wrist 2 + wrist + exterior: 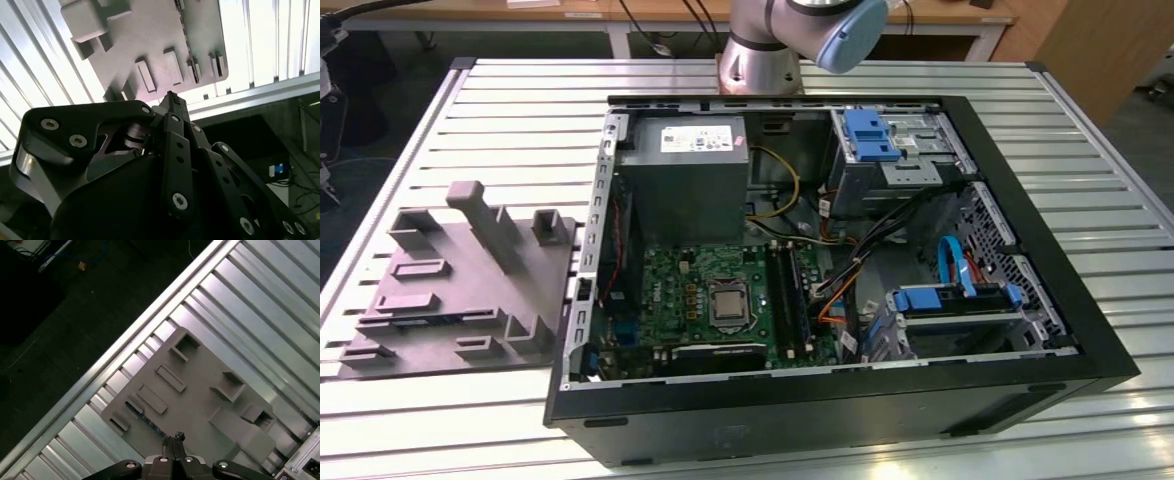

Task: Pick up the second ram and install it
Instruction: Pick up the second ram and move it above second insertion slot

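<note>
The tool (175, 436) is nearest in both wrist views. Its black fingers are drawn together at the tip with nothing between them, and it hangs above the grey moulded tray (200, 375).

Just past the fingertips in the first wrist view, the second ram (142, 416) stands on its long edge in narrow slotted holders of that tray. It is a thin dark strip with a bluish-green tint. One end of it comes close under the tool's tip, and the rest runs away from the tip along the tray's edge. Its long axis lies at a slant to the line on which the fingers open, neither along it nor square across it. The tool is not touching the strip.

In the exterior view the strip (447, 320) sits in the near part of the tray (520, 255), running left to right. The tray rests on the slatted metal counter (1067, 110), just beside the open computer case (854, 400), on the exterior view's left of it.

Farther off, inside the case, the black memory slots (787, 290) run near to far on the motherboard, roughly crosswise to the strip's present lie. At the far side of the counter stands the arm (774, 40).
</note>
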`<state>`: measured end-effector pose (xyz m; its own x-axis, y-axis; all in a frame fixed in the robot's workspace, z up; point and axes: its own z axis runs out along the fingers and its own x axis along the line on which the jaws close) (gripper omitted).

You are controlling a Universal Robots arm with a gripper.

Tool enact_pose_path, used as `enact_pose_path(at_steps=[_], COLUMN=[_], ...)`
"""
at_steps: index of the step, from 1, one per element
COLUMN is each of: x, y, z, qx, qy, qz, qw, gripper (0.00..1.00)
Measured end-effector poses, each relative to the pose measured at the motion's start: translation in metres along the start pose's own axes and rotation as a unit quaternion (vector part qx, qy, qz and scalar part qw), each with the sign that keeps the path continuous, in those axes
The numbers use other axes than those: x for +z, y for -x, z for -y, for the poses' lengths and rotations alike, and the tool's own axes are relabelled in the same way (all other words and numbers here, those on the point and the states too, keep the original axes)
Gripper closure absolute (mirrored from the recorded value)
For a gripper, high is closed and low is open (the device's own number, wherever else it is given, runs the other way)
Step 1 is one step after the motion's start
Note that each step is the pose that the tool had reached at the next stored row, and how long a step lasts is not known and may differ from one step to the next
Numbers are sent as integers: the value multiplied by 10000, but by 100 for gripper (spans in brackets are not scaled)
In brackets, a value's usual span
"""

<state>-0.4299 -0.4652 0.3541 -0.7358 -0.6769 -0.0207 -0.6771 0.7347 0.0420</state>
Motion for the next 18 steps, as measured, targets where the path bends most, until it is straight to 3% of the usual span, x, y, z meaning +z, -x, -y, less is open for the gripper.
enact_pose_path(at_steps=[5, 9, 14, 18], x=[13, 25, 45, 62], y=[0, -1, -1, -1], z=[1, 1, 2, 3], qx=[-449, -813, -1268, -1623], qy=[8, 15, 24, 31], qz=[-20, -36, -56, -72], qw=[9990, 9967, 9919, 9867], gripper=[90, 90, 90, 90])
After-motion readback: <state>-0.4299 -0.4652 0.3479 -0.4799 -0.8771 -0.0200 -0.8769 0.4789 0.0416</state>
